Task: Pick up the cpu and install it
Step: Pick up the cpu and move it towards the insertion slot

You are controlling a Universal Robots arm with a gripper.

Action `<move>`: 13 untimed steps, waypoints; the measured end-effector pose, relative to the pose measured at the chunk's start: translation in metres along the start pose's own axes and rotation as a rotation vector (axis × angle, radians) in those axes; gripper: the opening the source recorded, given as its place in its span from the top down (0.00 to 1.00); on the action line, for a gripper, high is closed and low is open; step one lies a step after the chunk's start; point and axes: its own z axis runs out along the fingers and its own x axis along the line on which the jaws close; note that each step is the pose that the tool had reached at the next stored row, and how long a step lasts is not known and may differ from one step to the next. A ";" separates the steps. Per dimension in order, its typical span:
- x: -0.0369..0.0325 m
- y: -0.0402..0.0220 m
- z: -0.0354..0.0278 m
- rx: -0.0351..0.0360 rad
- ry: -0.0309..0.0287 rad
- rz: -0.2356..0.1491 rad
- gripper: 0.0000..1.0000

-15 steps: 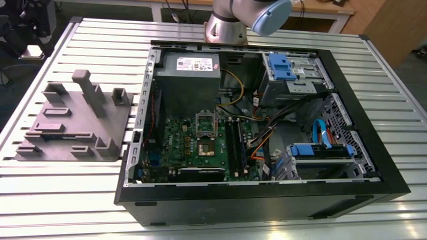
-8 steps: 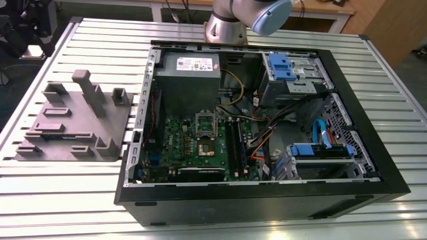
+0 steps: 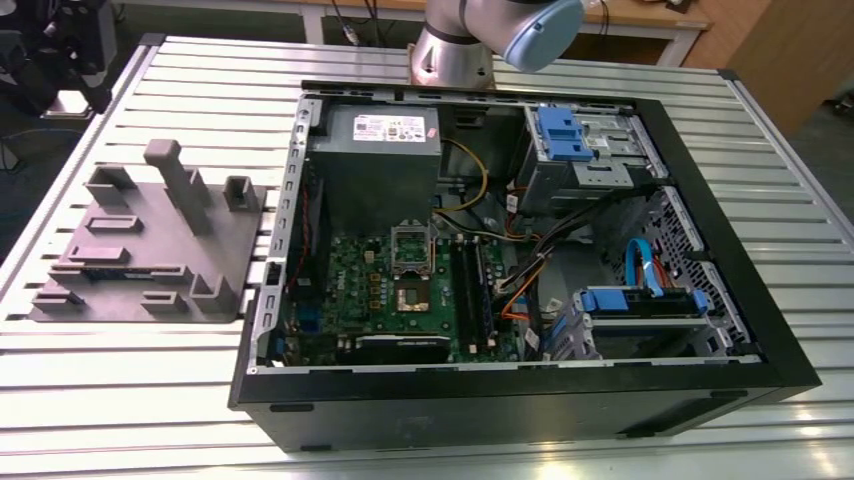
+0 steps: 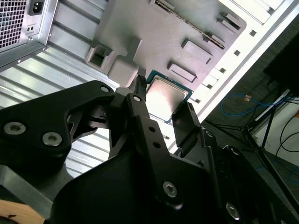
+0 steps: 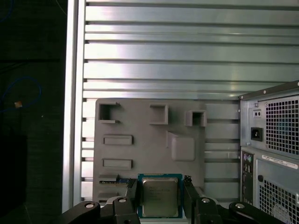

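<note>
The cpu (image 5: 160, 197) is a flat square chip with a shiny metal top and a green rim. It sits between my gripper's (image 5: 160, 183) two black fingers, which press on its opposite edges. In the second wrist view the cpu (image 4: 169, 95) hangs in the gripper (image 4: 163, 93) above the grey fixture tray (image 4: 154, 32), well clear of it. In the exterior view the open computer case (image 3: 747, 300) lies on the table with its green motherboard (image 3: 354, 290) and the processor socket (image 3: 414, 293) exposed.
The grey fixture tray (image 3: 147, 250) with raised blocks lies at the exterior view's left of the case. Inside the case are a grey power supply (image 3: 380, 130), blue drive brackets (image 3: 567, 130) and loose cables (image 3: 534, 270). The arm's base (image 3: 461, 45) stands behind the case. The table (image 3: 801, 180) is ribbed aluminium.
</note>
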 end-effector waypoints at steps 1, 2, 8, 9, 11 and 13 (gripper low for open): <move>-0.0002 0.0000 0.0000 0.0001 0.0000 0.000 0.53; -0.0003 0.0000 0.0000 0.0000 0.0000 0.000 0.53; -0.0015 0.0000 0.0000 0.0001 0.0000 0.000 0.53; -0.0017 0.0000 0.0000 0.0000 0.0000 0.000 0.53; -0.0021 0.0000 0.0000 0.0000 0.0000 0.000 0.53; -0.0024 0.0000 0.0000 0.0001 0.0000 0.000 0.53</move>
